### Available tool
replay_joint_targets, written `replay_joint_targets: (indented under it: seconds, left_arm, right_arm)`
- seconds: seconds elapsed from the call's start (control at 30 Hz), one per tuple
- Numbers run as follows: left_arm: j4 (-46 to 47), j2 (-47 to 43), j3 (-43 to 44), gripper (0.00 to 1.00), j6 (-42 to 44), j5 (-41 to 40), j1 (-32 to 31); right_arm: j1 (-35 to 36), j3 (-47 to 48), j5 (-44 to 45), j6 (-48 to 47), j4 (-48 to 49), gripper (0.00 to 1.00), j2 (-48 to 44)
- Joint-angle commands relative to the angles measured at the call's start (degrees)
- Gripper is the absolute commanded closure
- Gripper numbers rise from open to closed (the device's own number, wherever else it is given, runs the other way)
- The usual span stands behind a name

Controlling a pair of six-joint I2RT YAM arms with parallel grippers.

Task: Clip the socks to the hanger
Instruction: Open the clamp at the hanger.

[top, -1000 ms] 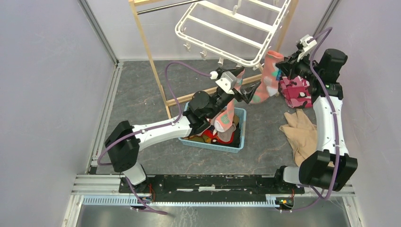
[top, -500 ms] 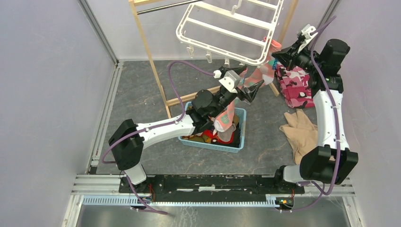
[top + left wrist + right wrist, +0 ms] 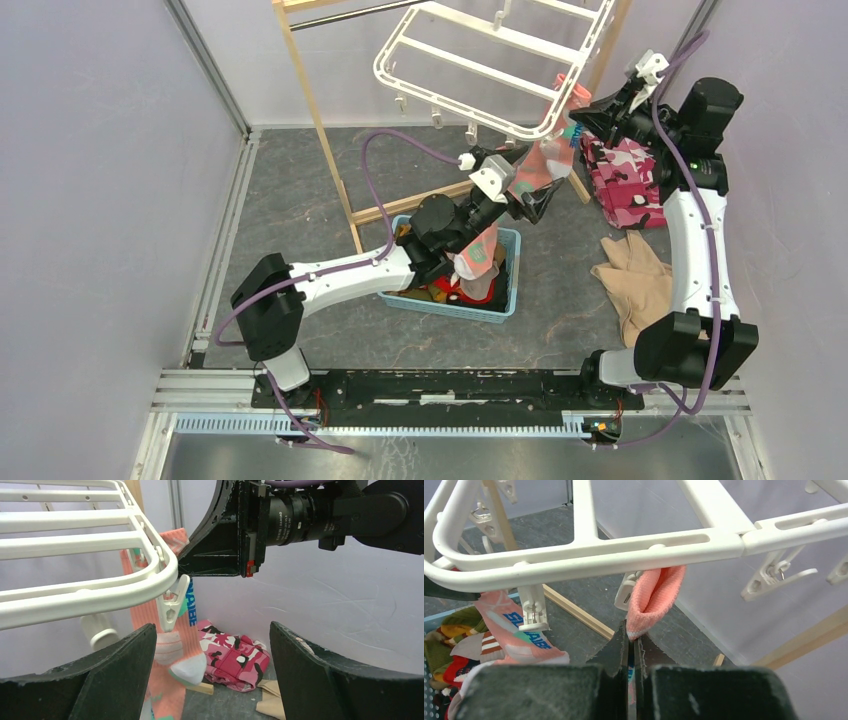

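Entry 1, hanger point(image 3: 624, 552): white plastic rack with parallel crossbars and small clips dangling along its rim. We find it raised and tilted above the table, beside the wooden frame stand point(image 3: 320, 130).

Entry 2, salmon-pink sock point(image 3: 654, 597): teal and white patches, blue lettering. We record its cuff end lifted right up under the rim of the hanger at one corner, just beside a clip point(image 3: 626, 591). The rest of the sock hangs down below the rail. Whether that clip has bitten the fabric we cannot tell.

Entry 3, right gripper point(image 3: 629, 630): jaws closed tight, pinching the salmon-pink sock at its cuff end.

Entry 4, left gripper point(image 3: 211, 626): fingers spread wide, holding nothing. In its own wrist view we see the foot of the sock hanging between them, closer to the finger on the left of that view. We cannot tell whether finger and sock touch.

Entry 5, basket point(image 3: 512, 272): light blue, on the table under the left arm. It holds the other socks point(image 3: 462, 290) in a pile, with red among them.

Entry 6, pink camouflage cloth point(image 3: 625, 190): on the table below the right gripper.

Entry 7, tan garment point(image 3: 635, 285): crumpled on the table, just nearer to us than the camouflage cloth, beside the right arm.
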Motion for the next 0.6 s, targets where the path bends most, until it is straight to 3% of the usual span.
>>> replay_joint_targets:
  seconds: [0.0,0.57]
  left_arm:
    - [0.88,-1.51,2.19,0.11,0.34,-0.62,-0.34]
    - [-2.82,0.8,6.56,0.15,6.01,-7.18,0.43]
  right_arm:
    - [0.74,2.53,-2.4,-2.04,-0.19,1.0,-0.7]
    - [2.09,2.04,-2.8,-2.4,-0.72,1.0,-1.54]
